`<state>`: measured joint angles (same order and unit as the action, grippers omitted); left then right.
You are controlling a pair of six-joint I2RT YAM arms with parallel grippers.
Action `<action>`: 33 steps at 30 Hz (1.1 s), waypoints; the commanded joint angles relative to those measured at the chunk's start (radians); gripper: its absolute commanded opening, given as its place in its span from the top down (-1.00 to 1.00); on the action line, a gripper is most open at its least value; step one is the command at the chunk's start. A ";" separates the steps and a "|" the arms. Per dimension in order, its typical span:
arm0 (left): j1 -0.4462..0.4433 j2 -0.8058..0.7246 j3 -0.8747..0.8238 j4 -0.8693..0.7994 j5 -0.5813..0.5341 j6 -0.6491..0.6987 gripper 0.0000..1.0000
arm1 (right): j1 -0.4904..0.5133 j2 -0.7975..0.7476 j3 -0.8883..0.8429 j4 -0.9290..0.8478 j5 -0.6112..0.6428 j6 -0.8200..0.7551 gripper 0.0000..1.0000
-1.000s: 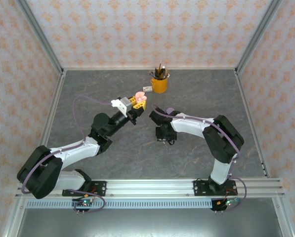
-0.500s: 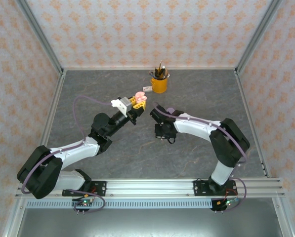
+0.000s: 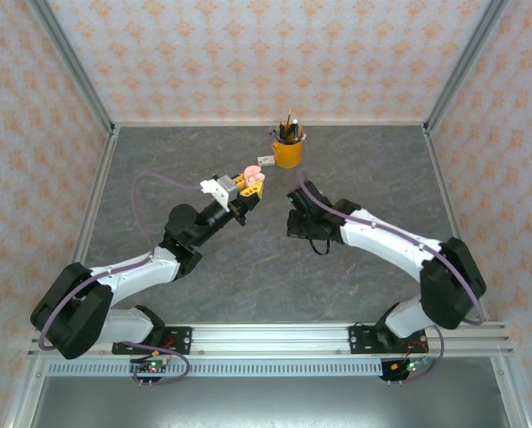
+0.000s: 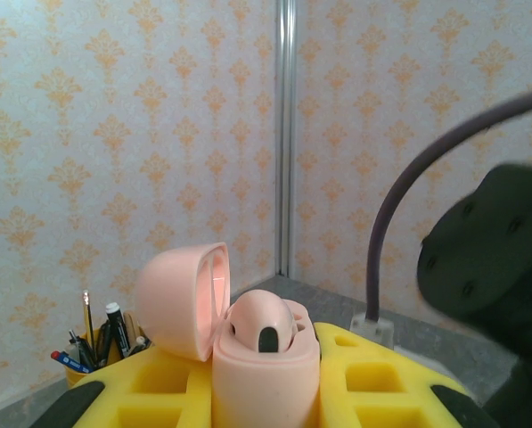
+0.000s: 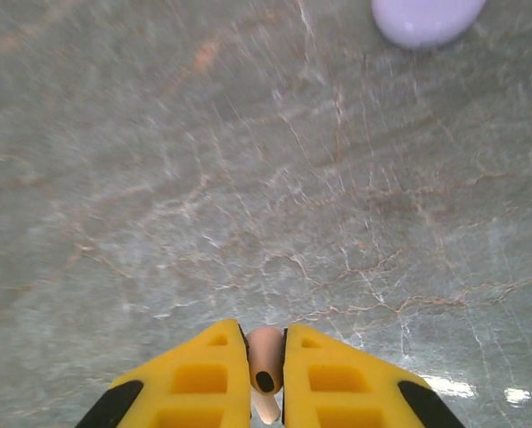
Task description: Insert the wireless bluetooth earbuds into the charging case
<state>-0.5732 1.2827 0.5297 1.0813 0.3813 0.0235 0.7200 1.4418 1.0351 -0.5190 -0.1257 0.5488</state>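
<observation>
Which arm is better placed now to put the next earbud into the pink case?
Right. The right claw grips a pink earbud; the left claw is shut on the open pink case, so it can only present it.

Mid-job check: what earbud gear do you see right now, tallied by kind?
pink earbuds: 2, one seated in the pink charging case, one gripped by the right gripper
pink charging case, open, held by the left gripper: 1
lilac case: 1
Total: 4
</observation>
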 commanded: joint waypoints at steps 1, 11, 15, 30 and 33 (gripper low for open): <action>0.012 -0.027 0.003 0.004 0.020 -0.007 1.00 | -0.018 -0.085 0.018 0.019 0.046 -0.005 0.75; 0.011 -0.033 0.022 -0.018 0.083 -0.010 1.00 | -0.045 -0.254 0.132 0.039 0.079 -0.060 0.75; 0.009 -0.040 0.032 -0.027 0.115 -0.008 1.00 | -0.045 -0.327 0.184 0.096 0.077 -0.089 0.75; 0.004 -0.035 0.087 0.018 0.169 -0.035 1.00 | -0.045 -0.380 0.145 0.479 -0.193 -0.096 0.74; 0.002 -0.030 0.097 0.034 0.174 -0.046 1.00 | -0.045 -0.384 0.107 0.554 -0.237 -0.099 0.74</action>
<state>-0.5735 1.2648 0.5907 1.0462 0.5255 -0.0032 0.6785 1.0760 1.1732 -0.1009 -0.2825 0.4660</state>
